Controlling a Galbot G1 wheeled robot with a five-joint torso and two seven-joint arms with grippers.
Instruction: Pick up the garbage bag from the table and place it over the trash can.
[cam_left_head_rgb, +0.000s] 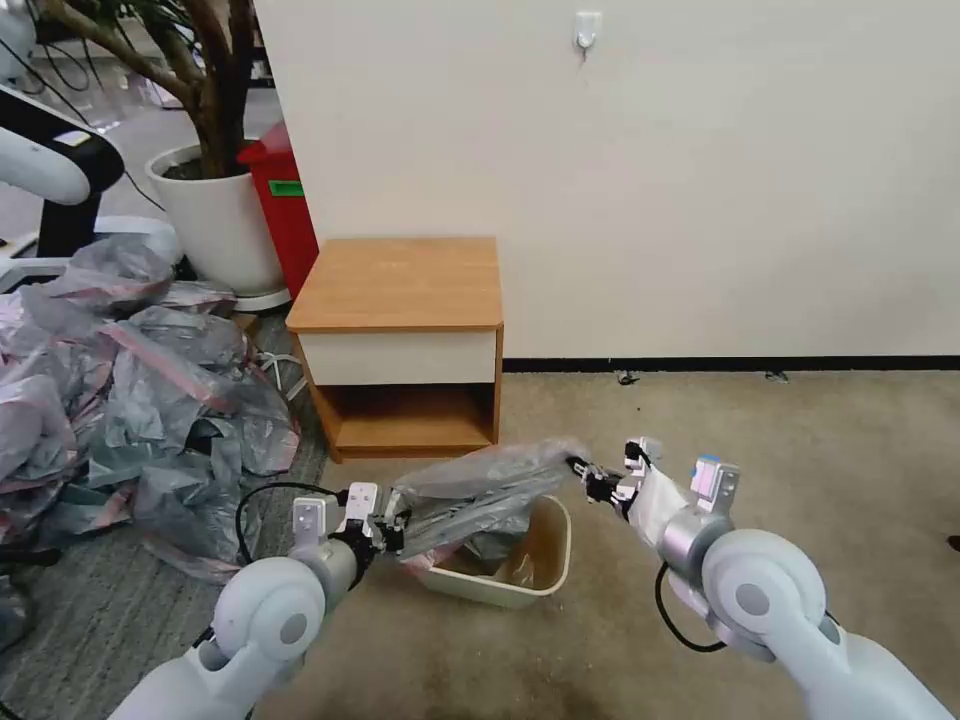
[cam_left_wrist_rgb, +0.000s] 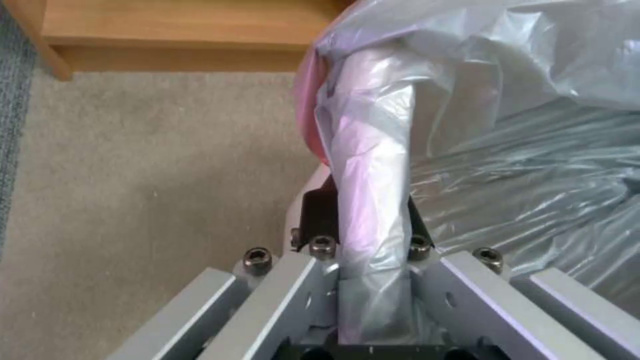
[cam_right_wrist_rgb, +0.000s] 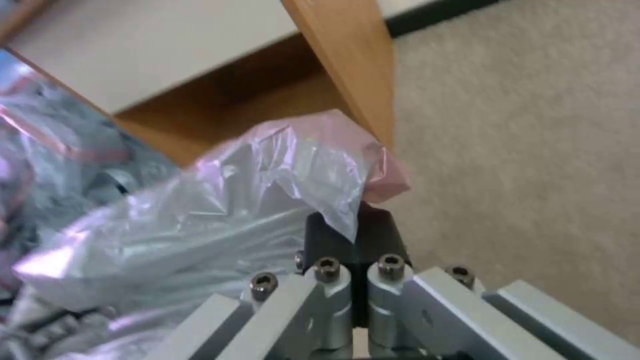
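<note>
The garbage bag, grey and crinkly with a pink rim, hangs stretched between both grippers just above the trash can, a cream bin on the carpet. My left gripper is shut on the bag's left end. In the left wrist view the plastic runs bunched between the black fingers. My right gripper is shut on the right end, over the can's far right corner. The right wrist view has the pink rim pinched at the gripper. The table stands behind with a bare top.
A big heap of grey-pink bags covers the floor at the left. A red bin and a white plant pot stand behind it by the wall. Open carpet lies to the right of the can.
</note>
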